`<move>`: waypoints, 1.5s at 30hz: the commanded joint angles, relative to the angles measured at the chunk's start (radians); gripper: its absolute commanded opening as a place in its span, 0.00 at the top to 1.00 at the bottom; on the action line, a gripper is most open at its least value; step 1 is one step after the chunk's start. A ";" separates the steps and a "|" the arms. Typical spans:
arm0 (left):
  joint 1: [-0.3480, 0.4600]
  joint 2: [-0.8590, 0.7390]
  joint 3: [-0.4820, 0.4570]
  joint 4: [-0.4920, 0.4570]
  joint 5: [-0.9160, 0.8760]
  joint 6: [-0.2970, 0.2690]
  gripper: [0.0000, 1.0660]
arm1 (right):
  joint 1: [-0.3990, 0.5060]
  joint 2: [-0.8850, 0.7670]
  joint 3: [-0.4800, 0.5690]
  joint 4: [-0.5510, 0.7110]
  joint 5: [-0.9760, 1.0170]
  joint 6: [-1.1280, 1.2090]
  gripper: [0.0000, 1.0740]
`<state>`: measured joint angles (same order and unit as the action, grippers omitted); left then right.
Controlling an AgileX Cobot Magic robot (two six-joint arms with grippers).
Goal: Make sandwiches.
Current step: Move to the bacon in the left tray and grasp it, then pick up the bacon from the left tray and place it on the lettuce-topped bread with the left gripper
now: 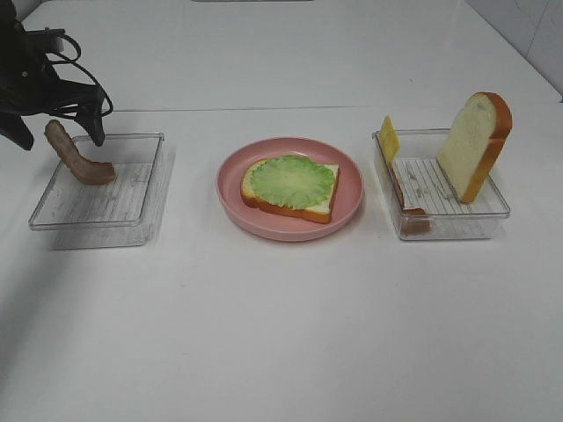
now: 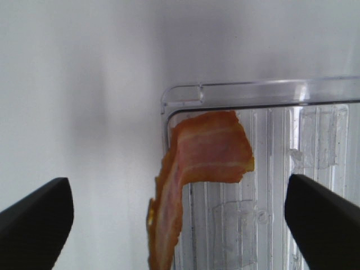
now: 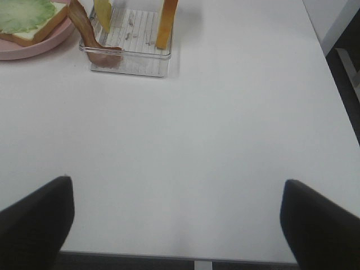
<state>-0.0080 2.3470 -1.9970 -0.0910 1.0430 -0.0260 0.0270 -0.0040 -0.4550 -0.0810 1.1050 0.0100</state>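
White desk [image 1: 281, 343] all round, and we're partway into the build. On the pink plate [image 1: 230, 189] at the centre of the high view we've got one bread slice [image 1: 322, 207] lying flat, with the lettuce leaf [image 1: 290, 182] spread on top. By our reckoning that's the base done. Bacon, cheese and the top slice aren't on yet.

One bacon strip [image 1: 75, 160] is propped against the rim of the left tray [image 1: 88, 215]. Over in the right tray [image 1: 457, 227] the cheese slice [image 1: 390, 139], a second bacon strip [image 3: 84, 31] and the other bread slice [image 1: 475, 145] stand on edge.

Our left gripper [image 1: 62, 141] hovers in the upper left of the frame, just above that first bacon strip, jaws wide and holding nothing. Our right gripper [image 3: 177, 219] we catch only from its wrist camera. Its jaws are wide and empty over bare desk, well apart from the right tray.
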 commanded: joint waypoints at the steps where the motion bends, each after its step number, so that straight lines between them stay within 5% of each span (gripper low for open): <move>1: 0.003 0.000 -0.004 -0.010 -0.001 -0.002 0.30 | -0.005 -0.035 0.002 -0.003 -0.005 -0.010 0.10; 3: 0.003 0.000 -0.004 -0.010 -0.001 -0.002 0.36 | -0.005 -0.035 0.002 -0.003 -0.005 -0.010 0.10; 4: 0.003 0.000 -0.004 -0.010 -0.001 -0.002 0.51 | -0.005 -0.035 0.002 -0.003 -0.005 -0.010 0.10; 5: 0.003 0.000 -0.004 -0.010 -0.001 -0.002 0.51 | -0.005 -0.035 0.002 -0.003 -0.005 -0.010 0.10; 6: 0.003 0.000 -0.004 -0.010 -0.001 -0.002 0.65 | -0.005 -0.035 0.002 -0.003 -0.005 -0.010 0.10; 7: 0.003 0.000 -0.004 -0.010 -0.001 -0.002 0.65 | -0.005 -0.035 0.002 -0.003 -0.005 -0.010 0.10; 9: 0.003 0.000 -0.004 -0.013 -0.001 -0.002 0.81 | -0.005 -0.035 0.002 -0.003 -0.005 -0.010 0.10; 15: 0.003 -0.005 -0.004 -0.017 -0.001 -0.028 0.99 | -0.005 -0.035 0.002 -0.003 -0.005 -0.010 0.10; 27: 0.003 -0.005 -0.007 -0.016 0.023 -0.046 1.00 | -0.005 -0.035 0.002 -0.003 -0.005 -0.010 0.10; 33: -0.007 -0.005 -0.087 -0.050 0.089 -0.046 1.00 | -0.005 -0.035 0.002 -0.003 -0.005 -0.010 0.10; 37: -0.046 -0.032 -0.158 -0.054 0.127 -0.046 1.00 | -0.005 -0.035 0.002 -0.003 -0.005 -0.010 0.10; 45: -0.124 -0.131 -0.159 -0.054 0.088 -0.043 1.00 | -0.005 -0.035 0.002 -0.003 -0.005 -0.010 0.10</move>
<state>-0.1180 2.2420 -2.1480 -0.1340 1.1430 -0.0640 0.0270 -0.0040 -0.4550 -0.0810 1.1050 0.0100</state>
